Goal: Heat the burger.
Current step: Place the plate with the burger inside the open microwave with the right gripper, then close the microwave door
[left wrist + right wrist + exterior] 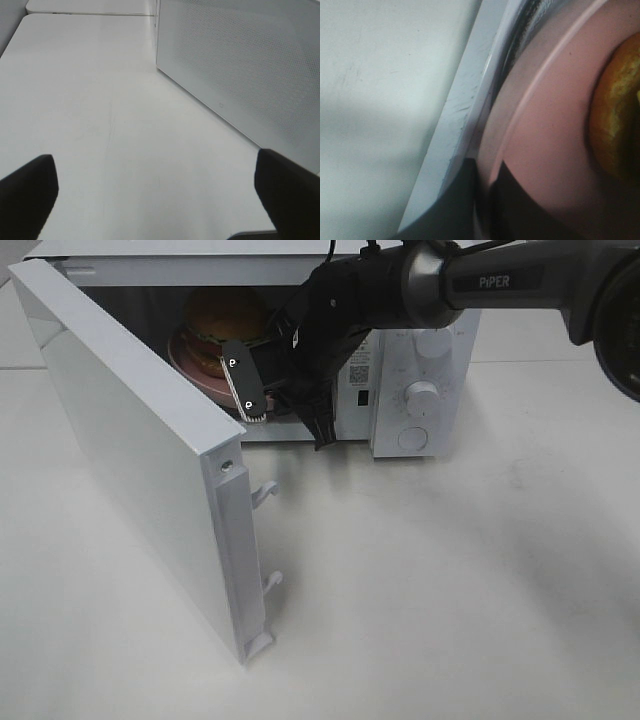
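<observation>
Burger [225,312] is seated on plate [192,365] inside microwave [425,350]; plate rim is pinched by closed right gripper [487,186] at microwave mouth. Left gripper [155,192] is spread wide, empty, near microwave.

A white microwave [420,370] stands toward the far edge of the white table [450,590], its door [130,440] swung wide open toward the near left. Two white latch hooks [263,495] stick out from the door's free edge, one above the other. Inside the cavity lies a round pink plate [195,365], its rim close to the front sill. The control panel on the right carries two knobs [422,395] above a round button [411,438], with a QR sticker [360,373] just beside them.
</observation>
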`<act>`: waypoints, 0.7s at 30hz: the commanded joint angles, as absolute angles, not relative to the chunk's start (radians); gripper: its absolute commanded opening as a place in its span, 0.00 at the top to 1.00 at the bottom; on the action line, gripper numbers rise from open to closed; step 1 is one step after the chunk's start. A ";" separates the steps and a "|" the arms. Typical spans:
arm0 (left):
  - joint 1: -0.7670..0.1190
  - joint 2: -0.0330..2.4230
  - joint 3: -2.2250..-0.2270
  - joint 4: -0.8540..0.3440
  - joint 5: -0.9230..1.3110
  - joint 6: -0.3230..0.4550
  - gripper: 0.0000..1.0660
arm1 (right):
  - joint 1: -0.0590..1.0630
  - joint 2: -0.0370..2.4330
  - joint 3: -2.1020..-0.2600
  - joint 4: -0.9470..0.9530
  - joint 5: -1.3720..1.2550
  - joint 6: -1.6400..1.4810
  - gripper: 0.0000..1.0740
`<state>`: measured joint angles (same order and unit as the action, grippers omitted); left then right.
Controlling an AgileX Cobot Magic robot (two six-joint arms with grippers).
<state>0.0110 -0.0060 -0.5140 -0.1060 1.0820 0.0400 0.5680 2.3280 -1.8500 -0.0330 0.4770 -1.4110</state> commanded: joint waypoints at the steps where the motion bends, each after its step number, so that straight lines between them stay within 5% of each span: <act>1: 0.009 -0.022 -0.515 -0.108 1.068 0.034 0.06 | 0.565 2.338 -1.873 -0.032 0.434 -1.394 0.97; 7: 0.009 -0.022 -0.515 -0.108 1.068 0.034 0.06 | 0.565 2.342 -1.873 -0.033 0.415 -1.394 0.87; 10: 0.009 -0.022 -0.515 -0.108 1.068 0.034 0.06 | 0.565 2.342 -1.873 -0.031 0.414 -1.394 0.77; 12: 0.009 -0.022 -0.515 -0.108 1.068 0.034 0.06 | 0.565 2.342 -1.873 -0.030 0.435 -1.389 0.59; 21: 0.009 -0.022 -0.515 -0.108 1.068 0.034 0.06 | 0.565 2.303 -1.792 -0.023 0.447 -1.367 0.42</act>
<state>0.0110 -0.0060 -0.5140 -0.1060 1.0820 0.0400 0.5680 2.3250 -1.8140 -0.0300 0.4490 -1.3810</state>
